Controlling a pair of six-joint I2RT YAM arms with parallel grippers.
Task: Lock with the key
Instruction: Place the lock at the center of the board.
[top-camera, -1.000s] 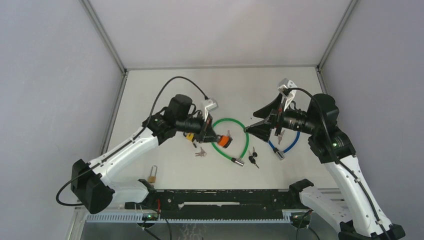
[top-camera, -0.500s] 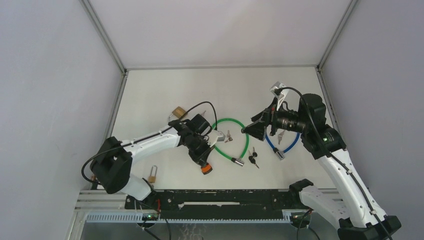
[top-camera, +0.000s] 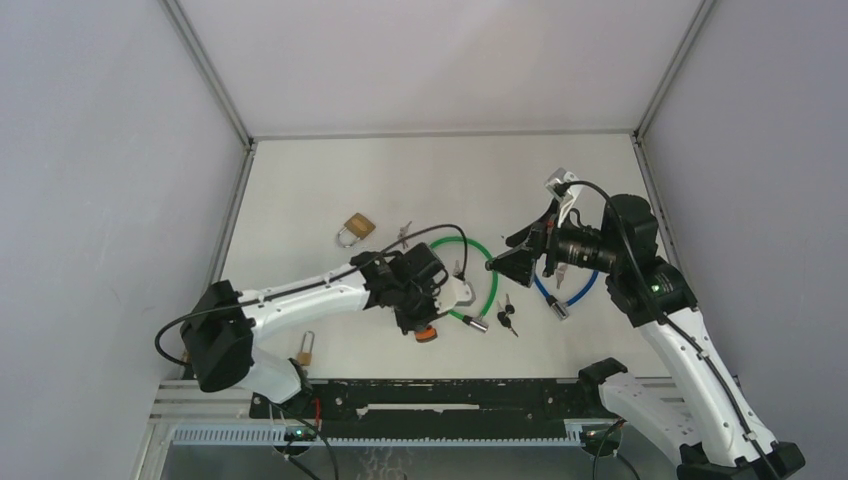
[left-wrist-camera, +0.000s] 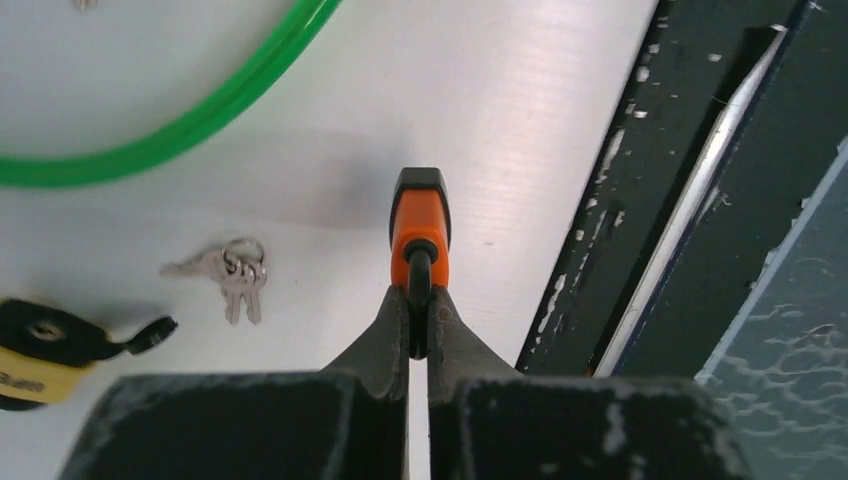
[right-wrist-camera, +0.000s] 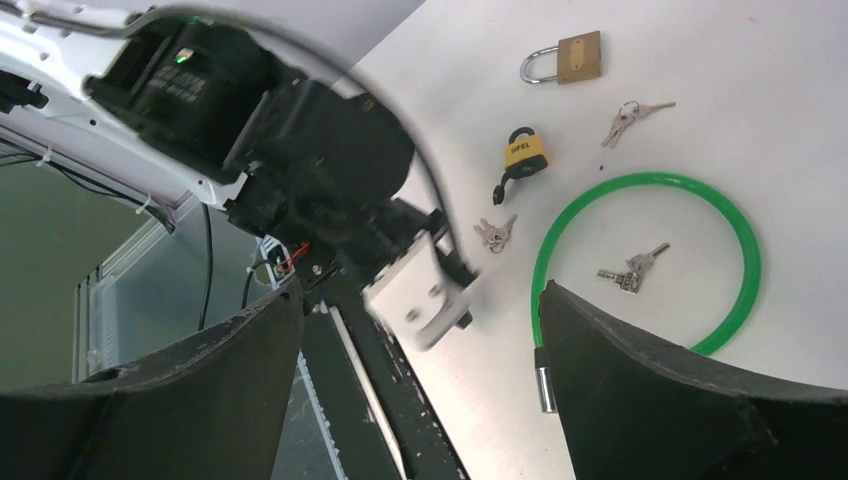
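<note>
The orange padlock (top-camera: 427, 335) hangs near the table's front edge. My left gripper (top-camera: 422, 322) is shut on its black shackle. In the left wrist view the orange padlock (left-wrist-camera: 420, 222) sticks out beyond the closed fingertips of the left gripper (left-wrist-camera: 418, 300). Four silver key bunches lie loose: one (left-wrist-camera: 228, 275) left of the lock, one (top-camera: 457, 270) inside the green cable loop (top-camera: 488, 285), one (top-camera: 403, 233) inside the blue cable loop, one farther back. My right gripper (top-camera: 503, 252) hovers wide open beside the loop. In the right wrist view nothing is between the jaws of the right gripper (right-wrist-camera: 420, 292).
A brass padlock (top-camera: 355, 228) lies at the back left and a small one (top-camera: 304, 348) near the front. A yellow-black padlock (right-wrist-camera: 524, 155) sits by the left arm. Black keys (top-camera: 507, 317) and a blue cable lock (top-camera: 570, 290) lie right of the loop. The black rail (left-wrist-camera: 650, 200) runs along the front edge.
The left arm swung from beside the green loop toward the front edge, carrying the orange padlock. The right gripper shifted slightly lower and stayed open.
</note>
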